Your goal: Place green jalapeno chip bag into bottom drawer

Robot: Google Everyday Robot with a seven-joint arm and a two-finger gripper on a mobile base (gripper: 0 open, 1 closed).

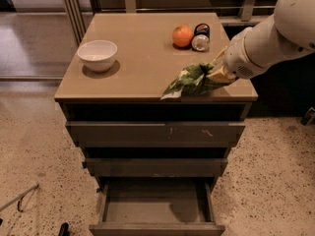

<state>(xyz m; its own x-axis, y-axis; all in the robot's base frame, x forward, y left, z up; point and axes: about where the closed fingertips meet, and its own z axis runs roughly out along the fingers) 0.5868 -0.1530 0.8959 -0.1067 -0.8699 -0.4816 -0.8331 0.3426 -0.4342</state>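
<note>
The green jalapeno chip bag [189, 80] is crumpled, mottled green with a pale end that points toward the front edge of the cabinet top [142, 53]. My gripper [216, 74] reaches in from the right on the white arm and is shut on the bag's right end, holding it at the front right of the top. The bottom drawer [156, 227] is pulled open below, a shallow grey-brown box with nothing visible inside. The gripper is well above it and to the right.
A white bowl [97, 54] stands at the left of the cabinet top. An orange fruit [182, 35] and a dark can [200, 37] lie at the back right. The upper drawer [155, 132] and middle drawer [155, 166] are shut. Speckled floor surrounds the cabinet.
</note>
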